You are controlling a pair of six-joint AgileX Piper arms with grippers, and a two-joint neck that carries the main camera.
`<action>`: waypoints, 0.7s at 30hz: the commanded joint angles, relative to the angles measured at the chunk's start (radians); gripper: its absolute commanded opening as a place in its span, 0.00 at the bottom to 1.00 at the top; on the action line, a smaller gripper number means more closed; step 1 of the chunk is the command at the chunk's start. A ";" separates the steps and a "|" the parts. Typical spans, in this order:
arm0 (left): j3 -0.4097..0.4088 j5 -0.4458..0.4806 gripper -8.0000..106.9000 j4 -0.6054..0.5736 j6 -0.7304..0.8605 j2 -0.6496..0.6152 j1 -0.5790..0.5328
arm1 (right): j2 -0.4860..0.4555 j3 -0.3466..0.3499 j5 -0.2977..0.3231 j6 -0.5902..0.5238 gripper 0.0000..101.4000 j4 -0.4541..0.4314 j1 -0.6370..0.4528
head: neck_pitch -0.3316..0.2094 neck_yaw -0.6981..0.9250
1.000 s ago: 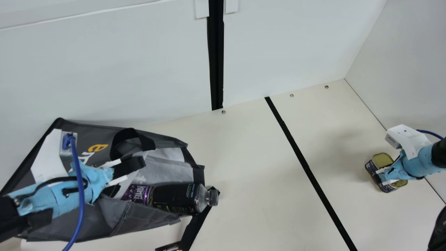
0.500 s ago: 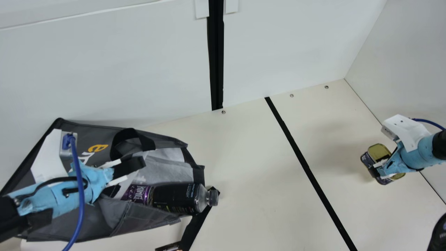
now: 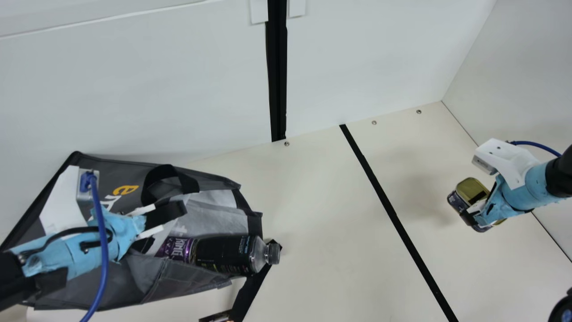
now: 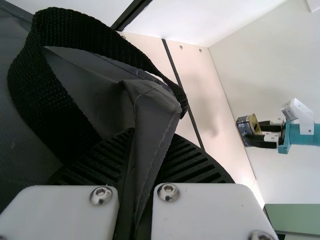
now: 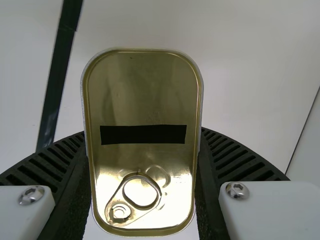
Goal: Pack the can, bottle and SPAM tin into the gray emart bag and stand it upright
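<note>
Gray emart bag (image 3: 192, 279): lying on its side on the bench (image 3: 321, 232), mouth facing right
Left jaws (image 3: 164, 227): nearly closed, just pinching a fold of bag
Can (image 3: 179, 249): chilling inside
Bottle (image 3: 223, 255): lying by the can, cap poking out
SPAM tin (image 3: 471, 190): hanging above the bench
Right jaws (image 3: 476, 211): parted tin-wide, squeezing its sides

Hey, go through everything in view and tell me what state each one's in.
Gray emart bag, on its side, mouth open.
Bottle, lying down, capped, sticking out of the bag.
Purple can, lying in the bag.
SPAM tin, unopened, lifted.
Left gripper, shut on the bag's fabric.
Right gripper, closed on the SPAM tin.
</note>
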 commanded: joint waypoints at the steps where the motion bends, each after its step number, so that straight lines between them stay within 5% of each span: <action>1: 0.000 0.000 0.00 0.000 0.000 0.000 0.000 | -0.009 0.004 0.014 -0.006 0.00 0.002 0.015 | -0.023 -0.001; 21: 0.000 0.000 0.00 0.000 0.000 0.000 0.000 | -0.148 0.114 0.081 -0.091 0.00 0.023 0.197 | -0.023 -0.001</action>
